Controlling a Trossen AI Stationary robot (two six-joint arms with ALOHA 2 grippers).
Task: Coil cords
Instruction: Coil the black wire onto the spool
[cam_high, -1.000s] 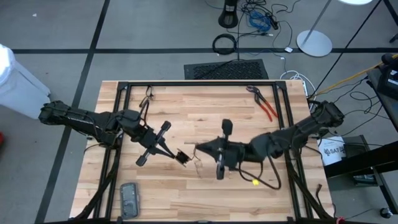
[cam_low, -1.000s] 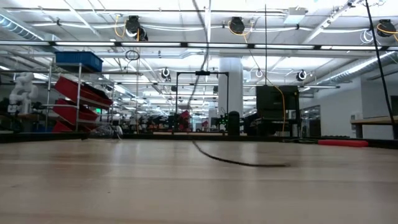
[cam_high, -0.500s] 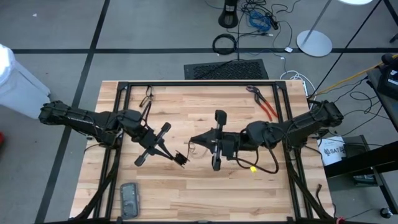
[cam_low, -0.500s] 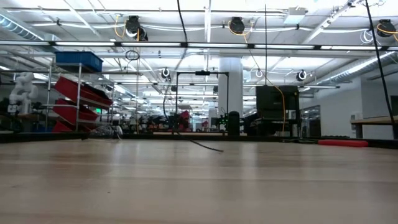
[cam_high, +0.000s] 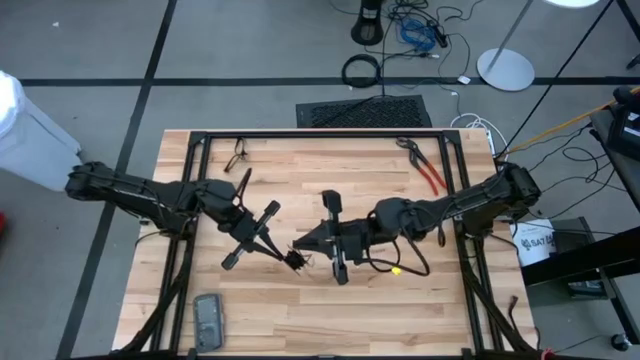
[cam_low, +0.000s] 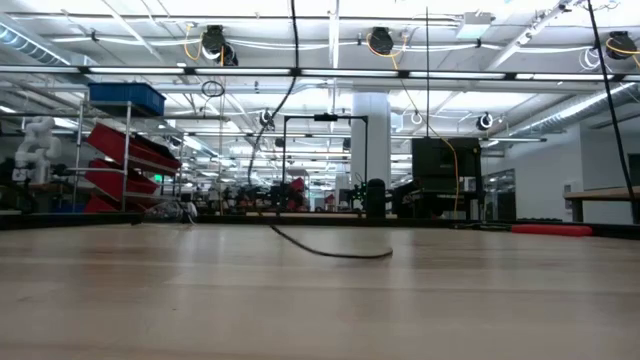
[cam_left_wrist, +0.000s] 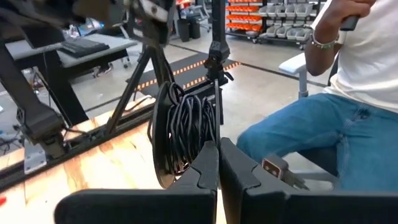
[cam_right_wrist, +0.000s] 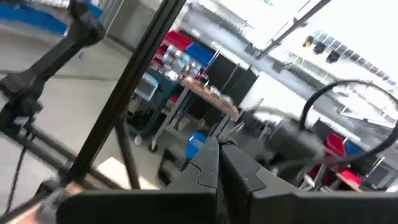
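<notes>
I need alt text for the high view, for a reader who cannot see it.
Two dark arms meet over the middle of a wooden table, the left end effector and right end effector almost touching. A thin black cord loops beside the right arm; red-handled pliers lie far right.

The left gripper (cam_left_wrist: 218, 163) has its two dark fingers (cam_left_wrist: 202, 171) pressed flat together, holding a black spool of cord. Right past the tips sits the spool's thick black cable ring (cam_left_wrist: 183, 132), wound round and round many times. It is held in the air over the middle of the wooden table (cam_left_wrist: 102, 163). A black metal stand (cam_left_wrist: 214, 59) rises just behind the ring. Off to the side a person (cam_left_wrist: 339, 106) sits in blue jeans and a white shirt, with a band on one wrist.
</notes>
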